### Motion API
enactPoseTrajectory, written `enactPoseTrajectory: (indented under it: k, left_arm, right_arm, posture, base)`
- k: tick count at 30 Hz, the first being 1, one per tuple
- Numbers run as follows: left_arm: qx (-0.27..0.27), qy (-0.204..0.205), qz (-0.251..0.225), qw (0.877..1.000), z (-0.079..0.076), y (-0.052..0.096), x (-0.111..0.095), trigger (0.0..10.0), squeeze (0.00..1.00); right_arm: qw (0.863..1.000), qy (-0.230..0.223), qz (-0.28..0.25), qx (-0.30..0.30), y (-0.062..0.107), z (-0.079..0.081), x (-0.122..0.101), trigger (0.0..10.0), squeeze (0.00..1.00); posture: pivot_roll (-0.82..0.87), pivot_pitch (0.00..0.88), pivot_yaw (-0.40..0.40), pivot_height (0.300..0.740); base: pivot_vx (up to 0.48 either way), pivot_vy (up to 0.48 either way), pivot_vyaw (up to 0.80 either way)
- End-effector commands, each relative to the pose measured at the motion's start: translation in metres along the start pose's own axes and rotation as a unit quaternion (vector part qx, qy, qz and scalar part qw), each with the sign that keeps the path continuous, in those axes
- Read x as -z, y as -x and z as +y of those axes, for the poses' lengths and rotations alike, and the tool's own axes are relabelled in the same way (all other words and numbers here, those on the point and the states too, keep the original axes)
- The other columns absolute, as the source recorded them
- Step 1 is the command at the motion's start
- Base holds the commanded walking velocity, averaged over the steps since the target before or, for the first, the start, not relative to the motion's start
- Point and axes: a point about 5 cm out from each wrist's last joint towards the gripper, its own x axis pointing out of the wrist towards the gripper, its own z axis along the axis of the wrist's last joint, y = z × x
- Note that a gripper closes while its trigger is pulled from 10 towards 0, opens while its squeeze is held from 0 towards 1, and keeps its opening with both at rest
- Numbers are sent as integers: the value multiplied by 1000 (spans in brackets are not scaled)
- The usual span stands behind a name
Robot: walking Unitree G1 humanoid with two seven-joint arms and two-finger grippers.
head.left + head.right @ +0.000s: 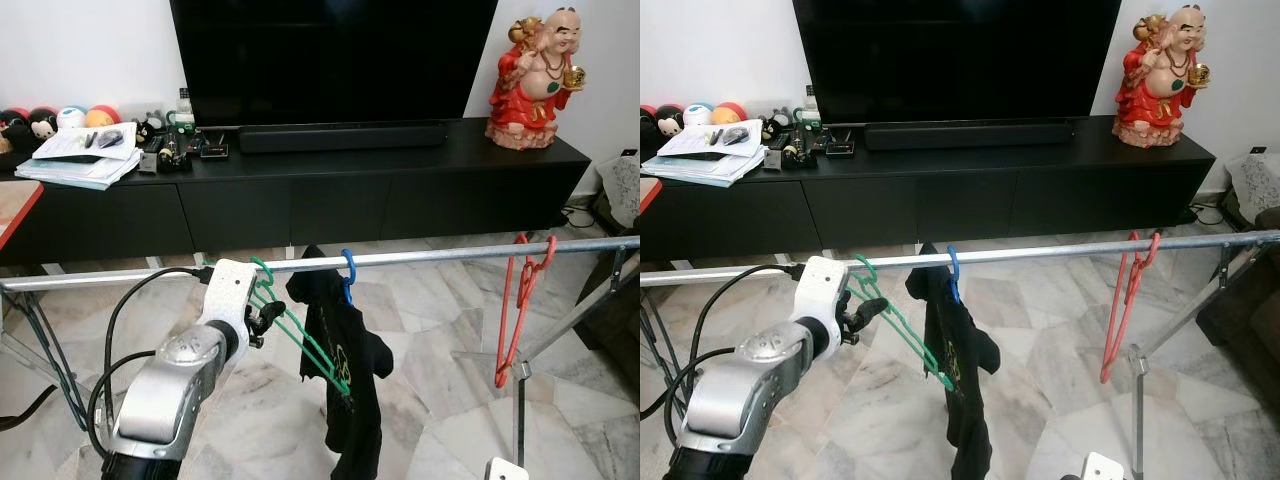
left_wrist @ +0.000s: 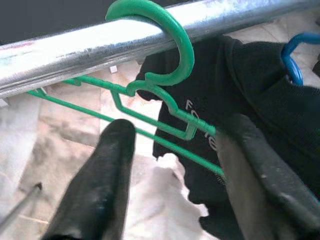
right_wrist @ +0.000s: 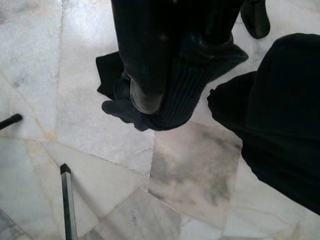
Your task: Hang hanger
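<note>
A green hanger (image 1: 310, 345) hangs by its hook on the metal rail (image 1: 440, 257) of a drying rack, tilted down toward the right. My left gripper (image 1: 268, 318) is raised just under the rail and stands open. In the left wrist view its fingers (image 2: 112, 165) flank the green hanger (image 2: 170, 117) without closing on it. Beside it a black garment (image 1: 345, 360) hangs from a blue hanger (image 1: 348, 270). Low down, my right gripper (image 3: 180, 75) is shut on a ribbed part of the black garment (image 3: 195, 85).
A red hanger (image 1: 520, 300) hangs further right on the rail. Behind stand a black TV console (image 1: 330, 190) with a TV (image 1: 330, 60), a red figurine (image 1: 530, 80) and papers (image 1: 85, 155). Rack legs (image 1: 570, 320) cross the marble floor.
</note>
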Motion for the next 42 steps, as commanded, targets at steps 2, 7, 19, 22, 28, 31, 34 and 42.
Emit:
enactPoseTrajectory:
  k: [2,7,19,22,28,31,34,42]
  left_arm:
    - [13,31,9,999,-4,-2,-3,10000,1000]
    - [18,34,16,999,-6,-1,-5,10000,1000]
    - [-22,59,50,997,-7,-17,4,10000,0]
    - [-9,64,48,997,-14,-23,2,10000,0]
    - [6,53,47,997,-21,-27,0,10000,0]
    - [-16,47,53,997,-19,-34,3,10000,0]
    - [-50,33,52,997,-13,-40,4,10000,0]
    - [-75,21,50,996,-9,-51,6,10000,0]
  right_arm:
    - [1000,2,3,0,0,0,1,10000,0]
    - [1000,4,4,-1,0,0,1,10000,0]
    - [1000,13,6,-7,0,2,1,10000,0]
    - [1000,14,5,-9,0,3,1,10000,0]
    - [1000,16,5,-10,0,3,1,10000,0]
    - [1000,17,5,-11,0,4,1,10000,0]
    - [1000,18,6,-13,0,5,1,10000,0]
    - [1000,19,6,-15,0,6,2,10000,0]
  posture:
    - [79,51,-22,740]
    - [82,52,-24,740]
    - [83,49,-31,740]
    - [79,48,-31,740]
    - [84,48,-33,740]
    - [83,47,-33,740]
    - [84,46,-33,740]
    - [75,46,-34,740]
  base:
    - [0,0,0]
    - [0,0,0]
    - [0,0,0]
    - [0,0,0]
    - [0,0,0]
    - [0,0,0]
    - [0,0,0]
    - [0,0,0]
